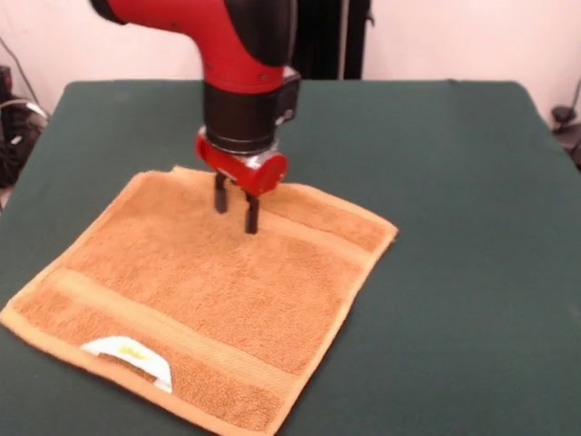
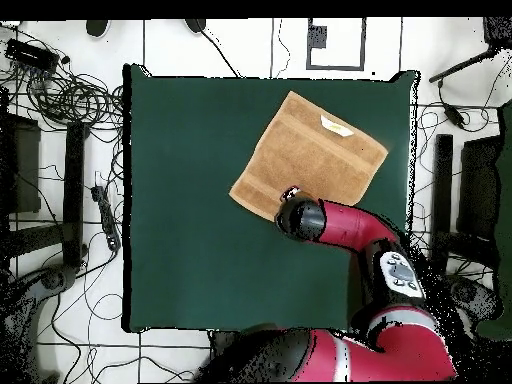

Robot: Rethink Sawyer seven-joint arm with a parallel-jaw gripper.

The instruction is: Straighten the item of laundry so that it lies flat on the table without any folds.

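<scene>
A small orange-tan terry towel (image 1: 213,291) is spread flat on the dark green counter (image 1: 454,182); the end effector (image 1: 234,211) is held fully open, empty, above its far band.

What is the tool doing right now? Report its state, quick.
Tool: open, two black fingers apart, holding nothing, poised at the far band of the flat orange-tan terry towel on the dark green table.
</scene>
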